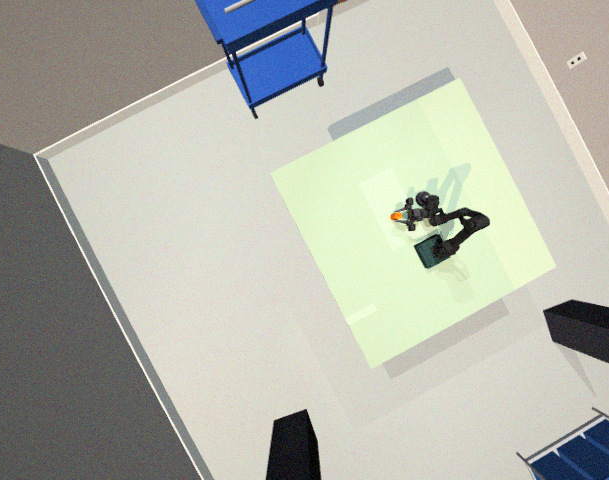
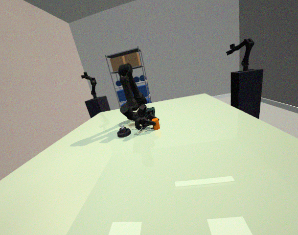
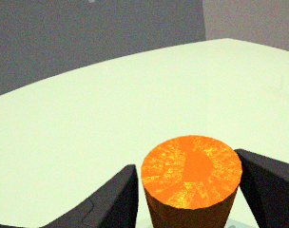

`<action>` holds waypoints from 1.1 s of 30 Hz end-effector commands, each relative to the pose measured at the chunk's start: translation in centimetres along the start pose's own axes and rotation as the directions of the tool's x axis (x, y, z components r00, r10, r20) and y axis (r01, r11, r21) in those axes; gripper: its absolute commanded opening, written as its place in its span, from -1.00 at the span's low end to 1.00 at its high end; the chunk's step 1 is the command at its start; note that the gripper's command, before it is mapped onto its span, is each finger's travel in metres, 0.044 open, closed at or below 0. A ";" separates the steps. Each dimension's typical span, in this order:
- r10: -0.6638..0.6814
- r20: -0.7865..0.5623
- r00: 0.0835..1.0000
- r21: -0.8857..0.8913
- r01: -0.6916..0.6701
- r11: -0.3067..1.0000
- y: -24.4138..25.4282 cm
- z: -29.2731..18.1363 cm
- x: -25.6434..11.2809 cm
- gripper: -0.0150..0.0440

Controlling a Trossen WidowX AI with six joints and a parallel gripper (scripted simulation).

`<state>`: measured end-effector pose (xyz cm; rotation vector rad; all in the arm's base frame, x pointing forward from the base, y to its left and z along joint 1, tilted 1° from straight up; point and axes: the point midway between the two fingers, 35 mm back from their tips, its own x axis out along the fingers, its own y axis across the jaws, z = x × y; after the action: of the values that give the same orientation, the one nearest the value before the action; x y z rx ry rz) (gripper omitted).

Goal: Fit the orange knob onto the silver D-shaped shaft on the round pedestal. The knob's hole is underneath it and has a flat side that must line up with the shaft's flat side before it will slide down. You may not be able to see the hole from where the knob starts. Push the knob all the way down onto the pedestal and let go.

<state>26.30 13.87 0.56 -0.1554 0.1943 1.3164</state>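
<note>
Though the room is broad, the pale green table takes up its middle, turned aslant in the top view. Off its edge at eleven o'clock in that view stands a blue cart, and at five o'clock a rack, which in the exterior view bears brown boxes and blue goods. Two black stands, one at four o'clock from the table in the top view and the other at seven, each carry a small arm in the exterior view. On the table, the black arm rises by a dark green box and folds back down toward the tabletop. Its gripper is loosened, the fingers straddling the knob without clamping it: the wrist view shows a gap on the nine o'clock side, while the three o'clock finger looks close enough to touch, though I can't be sure. The round black pedestal sits at two o'clock from the knob in the top view. The orange knob is roughly upright, off the pedestal. Smallest, the silver shaft pokes up bare.
</note>
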 end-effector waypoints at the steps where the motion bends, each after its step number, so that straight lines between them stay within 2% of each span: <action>1: 0.001 0.002 1.000 0.002 -0.001 1.000 0.0 0.0 0.0 0.39; 22: 0.001 0.002 1.000 0.002 -0.001 1.000 0.0 0.0 0.0 0.39; 29: 0.001 0.002 1.000 0.002 -0.001 1.000 0.0 0.0 0.0 1.00; 33: 0.001 0.002 1.000 0.002 -0.001 1.000 0.0 0.0 0.0 1.00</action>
<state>26.30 13.87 0.55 -0.1549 0.1947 1.3162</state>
